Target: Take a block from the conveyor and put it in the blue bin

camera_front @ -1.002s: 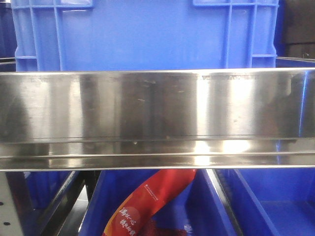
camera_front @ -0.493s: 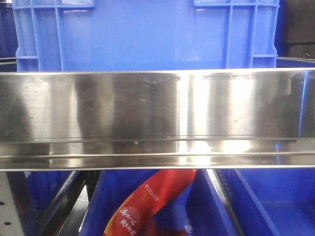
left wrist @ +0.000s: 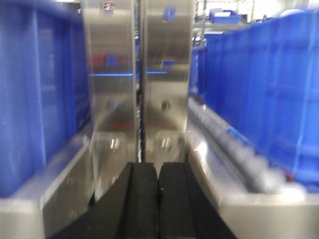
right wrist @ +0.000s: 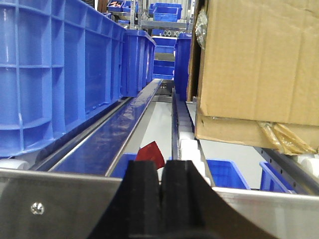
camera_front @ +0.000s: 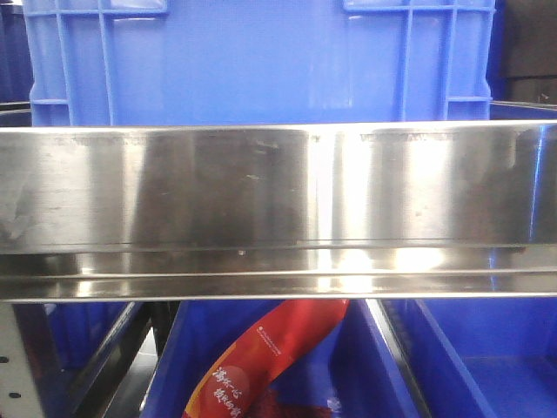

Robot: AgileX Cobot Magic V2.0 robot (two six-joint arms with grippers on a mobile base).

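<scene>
While both grippers sit closed with nothing between the fingers, no block shows in any view, so its place cannot be told. Front view: steel rail (camera_front: 278,209) spans the whole width, blue crate (camera_front: 261,61) behind it at 12 o'clock, blue bin (camera_front: 487,366) below at 5 o'clock, another bin (camera_front: 348,366) at 6 o'clock with a red packet (camera_front: 261,357) in it, printed text too small to read.

Left wrist view, blurred: left gripper (left wrist: 158,199) at 6 o'clock, black fingers (left wrist: 142,199) pressed together, only a thin seam between them, holding nothing. Steel panels (left wrist: 139,74) stand ahead at 12 o'clock, blue crates at 9 o'clock (left wrist: 35,99) and 3 o'clock (left wrist: 264,89). Roller track (left wrist: 234,149) runs along the right crates' foot.

Right wrist view: right gripper (right wrist: 162,199) at 6 o'clock, fingers (right wrist: 142,194) together, narrow slit, holding nothing. Big blue crates (right wrist: 60,69) at 9 to 10 o'clock, cardboard box (right wrist: 259,64) at 2 o'clock, resting on white rollers (right wrist: 189,147). Shiny channel (right wrist: 114,134) runs away toward 12 o'clock between crates and box. Red packet tip (right wrist: 151,154) just above the fingers, small blue bin (right wrist: 227,174) at 4 o'clock. Conveyor belt itself: cannot tell.
</scene>
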